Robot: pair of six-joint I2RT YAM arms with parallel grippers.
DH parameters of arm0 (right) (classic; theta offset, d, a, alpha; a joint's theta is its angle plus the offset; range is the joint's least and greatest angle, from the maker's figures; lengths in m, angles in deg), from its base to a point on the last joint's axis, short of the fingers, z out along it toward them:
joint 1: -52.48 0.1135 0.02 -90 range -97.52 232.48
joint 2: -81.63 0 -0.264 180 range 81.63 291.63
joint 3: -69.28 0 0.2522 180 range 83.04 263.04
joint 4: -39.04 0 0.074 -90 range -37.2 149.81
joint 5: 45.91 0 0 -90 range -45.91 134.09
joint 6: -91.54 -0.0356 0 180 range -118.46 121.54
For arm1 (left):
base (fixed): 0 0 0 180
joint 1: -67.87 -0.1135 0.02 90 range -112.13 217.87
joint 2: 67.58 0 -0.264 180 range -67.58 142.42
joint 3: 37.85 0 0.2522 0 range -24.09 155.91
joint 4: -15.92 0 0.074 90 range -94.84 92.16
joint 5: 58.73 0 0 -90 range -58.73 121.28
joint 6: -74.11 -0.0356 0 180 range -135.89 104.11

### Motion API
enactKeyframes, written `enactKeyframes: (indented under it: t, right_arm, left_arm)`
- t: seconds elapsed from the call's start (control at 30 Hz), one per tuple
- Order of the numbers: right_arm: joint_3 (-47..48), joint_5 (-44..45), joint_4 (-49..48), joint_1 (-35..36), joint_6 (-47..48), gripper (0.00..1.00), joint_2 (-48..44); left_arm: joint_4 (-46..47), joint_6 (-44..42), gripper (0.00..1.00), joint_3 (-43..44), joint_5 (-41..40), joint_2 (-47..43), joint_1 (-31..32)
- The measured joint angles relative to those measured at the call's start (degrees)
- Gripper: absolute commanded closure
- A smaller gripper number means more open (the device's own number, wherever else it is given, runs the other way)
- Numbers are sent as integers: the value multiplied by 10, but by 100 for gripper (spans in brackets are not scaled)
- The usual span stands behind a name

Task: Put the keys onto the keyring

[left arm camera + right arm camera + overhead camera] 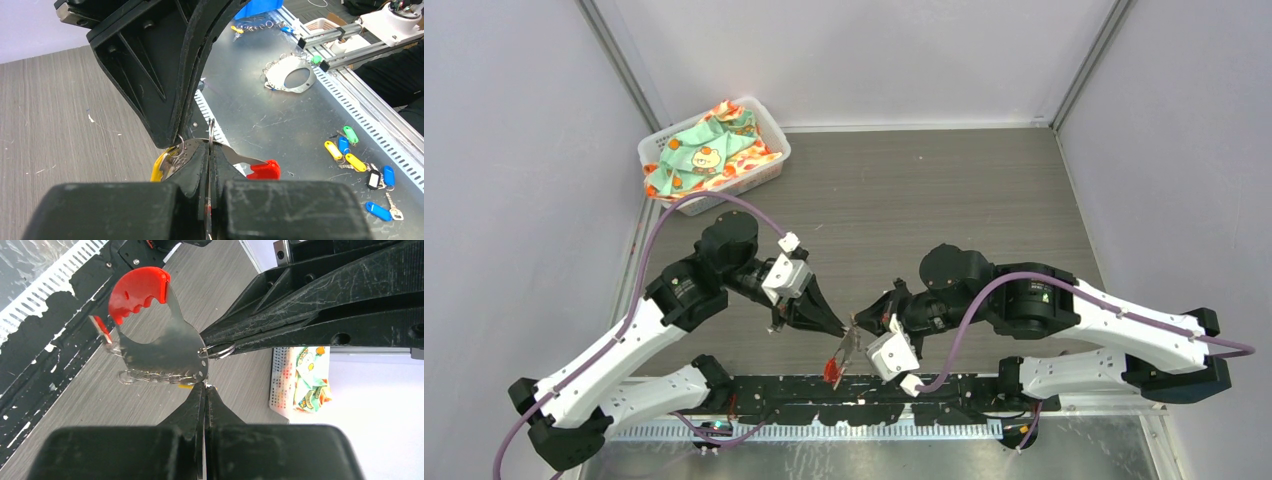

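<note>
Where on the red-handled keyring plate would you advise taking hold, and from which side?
I'd pinch the flat metal of the keyring under its red crescent, pads on both faces, coming from the crescent side. It is thin and flat there; the chain lines the opposite edge, and the left gripper, shut on the small split ring, crowds one corner.

From above, the keyring [848, 347] is too small for us to make out its loops, and we cannot pick out the keys there. In the left wrist view the left jaws cover its lower part, and the yellow key [159, 170] shows only part of its head. In the right wrist view the red key [101, 327] is half hidden behind the plate. The basket [299, 380] is partly behind the left jaws. What the right jaws pinch is too small to tell.
</note>
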Motion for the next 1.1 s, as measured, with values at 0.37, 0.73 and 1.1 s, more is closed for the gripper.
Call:
enactKeyframes:
  t: [0.37, 0.73, 1.1]
  right_arm:
    - [22, 9, 17, 2, 0, 99, -12]
    - [33, 8, 33, 2, -2, 99, -22]
    - [46, 3, 46, 2, -2, 99, -12]
  left_arm:
    - [10, 16, 100, -5, -15, 2, 0]
    - [27, 36, 100, -7, -35, 5, 0]
    - [31, 39, 100, -7, -41, 10, 0]
